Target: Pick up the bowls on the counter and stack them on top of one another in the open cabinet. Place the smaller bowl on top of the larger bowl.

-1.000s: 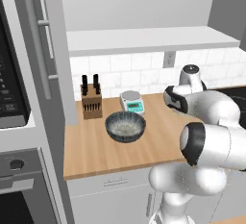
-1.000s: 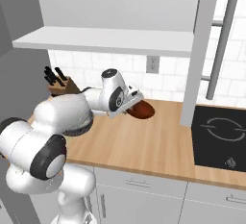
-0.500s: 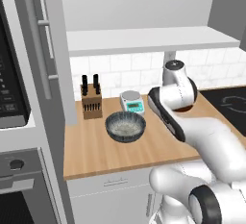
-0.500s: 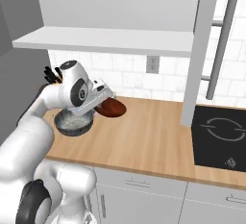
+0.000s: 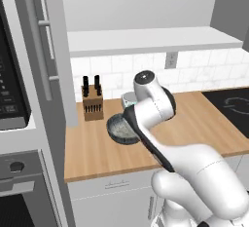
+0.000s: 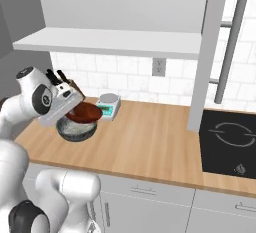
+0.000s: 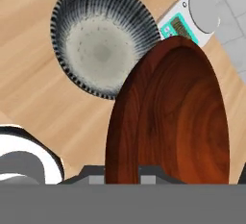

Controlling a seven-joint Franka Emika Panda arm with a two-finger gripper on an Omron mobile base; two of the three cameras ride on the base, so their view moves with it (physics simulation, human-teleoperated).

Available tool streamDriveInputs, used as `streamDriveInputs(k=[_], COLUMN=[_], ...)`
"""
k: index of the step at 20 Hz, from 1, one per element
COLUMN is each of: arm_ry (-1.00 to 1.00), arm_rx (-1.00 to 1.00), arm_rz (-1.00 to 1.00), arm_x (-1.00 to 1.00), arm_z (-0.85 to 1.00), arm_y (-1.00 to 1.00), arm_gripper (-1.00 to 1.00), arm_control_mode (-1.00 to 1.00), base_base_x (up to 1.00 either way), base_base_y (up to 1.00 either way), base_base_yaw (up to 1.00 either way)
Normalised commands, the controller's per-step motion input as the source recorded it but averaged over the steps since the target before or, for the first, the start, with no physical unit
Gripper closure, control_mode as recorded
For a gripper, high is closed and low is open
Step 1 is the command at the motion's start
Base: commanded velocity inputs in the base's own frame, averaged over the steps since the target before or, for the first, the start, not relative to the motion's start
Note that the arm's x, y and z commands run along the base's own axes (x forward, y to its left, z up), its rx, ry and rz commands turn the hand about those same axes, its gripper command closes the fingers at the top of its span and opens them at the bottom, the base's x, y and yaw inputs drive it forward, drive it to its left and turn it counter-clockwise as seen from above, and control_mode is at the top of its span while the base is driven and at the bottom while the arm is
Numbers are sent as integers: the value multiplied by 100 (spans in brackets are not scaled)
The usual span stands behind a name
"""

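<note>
The claw [image 7: 122, 172] is clamped on the rim of the reddish-brown wooden bowl [image 7: 170, 117], held clear of the tabletop [image 6: 150, 142]. The dark grey ribbed bowl [image 7: 101, 50] rests on the tabletop just below and beyond the claw. A white kitchen scale [image 7: 192, 18] sits just past both bowls.
</note>
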Motion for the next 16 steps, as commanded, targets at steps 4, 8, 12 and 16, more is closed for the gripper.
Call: streamDriveInputs(k=[4,8,12,16], arm_ry=[-5,0,-2,-7], arm_rx=[-13,-1,0,-1], arm_rz=[0,-1,0,0], arm_x=[15,47,63,75], arm_z=[-24,-64,-71,-54], arm_y=[100,60,6,1], arm_gripper=[100,100,100,100], arm_control_mode=[-100,-100,-100,-100], base_base_x=[0,0,0,0], base_base_y=[0,0,0,0], base_base_yaw=[0,0,0,0])
